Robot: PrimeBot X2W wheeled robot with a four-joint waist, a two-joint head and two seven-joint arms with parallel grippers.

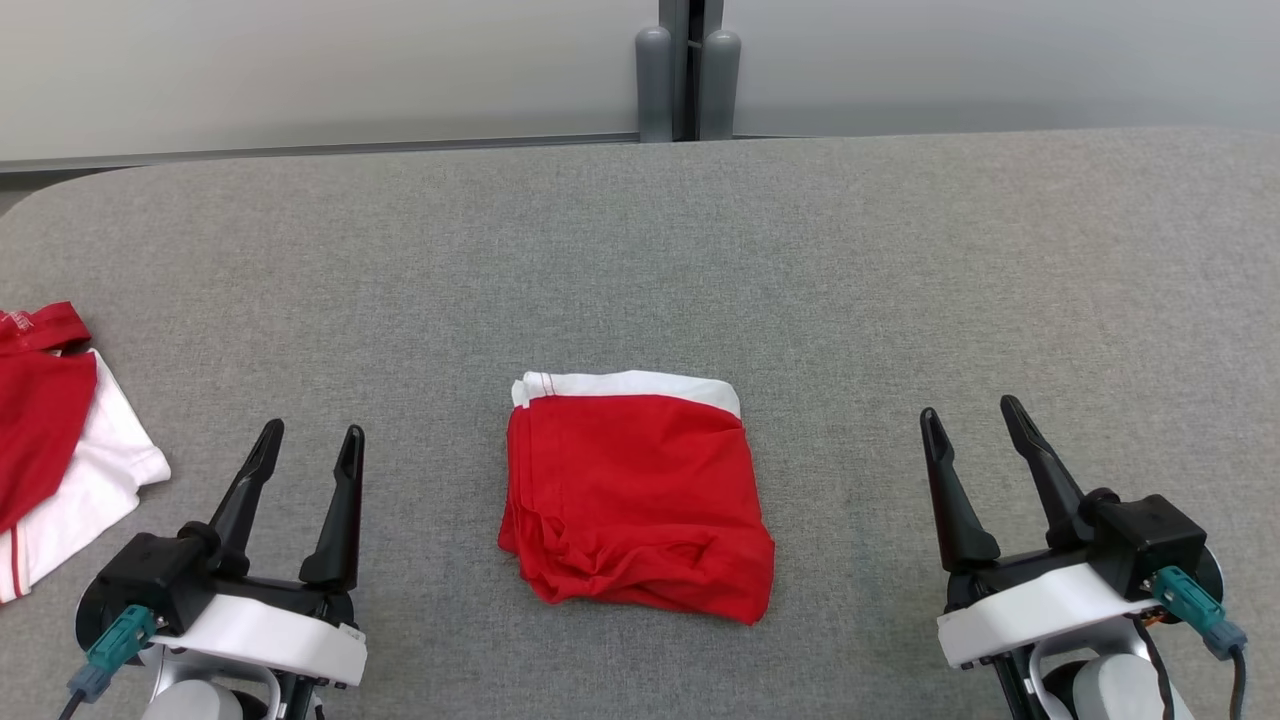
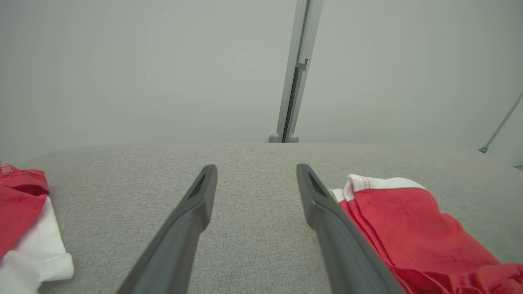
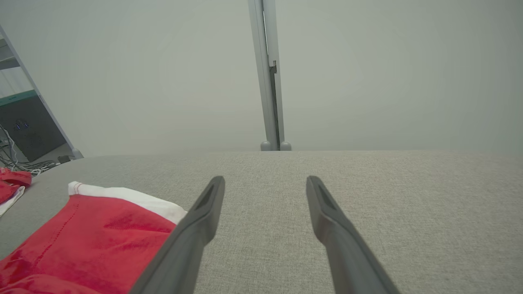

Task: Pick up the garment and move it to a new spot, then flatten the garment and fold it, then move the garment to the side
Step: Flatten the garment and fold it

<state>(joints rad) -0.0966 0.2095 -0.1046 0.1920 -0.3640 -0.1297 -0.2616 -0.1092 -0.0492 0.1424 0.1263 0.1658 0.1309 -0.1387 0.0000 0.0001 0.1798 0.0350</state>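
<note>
Garment (image 1: 635, 495): you see it folded into a rough red square with a white band along its far edge. The soft knit cloth is wrinkled at the near corner and lies in the middle of the table (image 1: 900, 280), on its grey woven cover. Your left gripper (image 1: 312, 430) sits to its left and your right gripper (image 1: 969, 406) to its right. Both are clear of the cloth, their tapered dark fingers spread wide and empty. A second garment (image 1: 50, 440), red and white, lies at the table's left edge.
</note>
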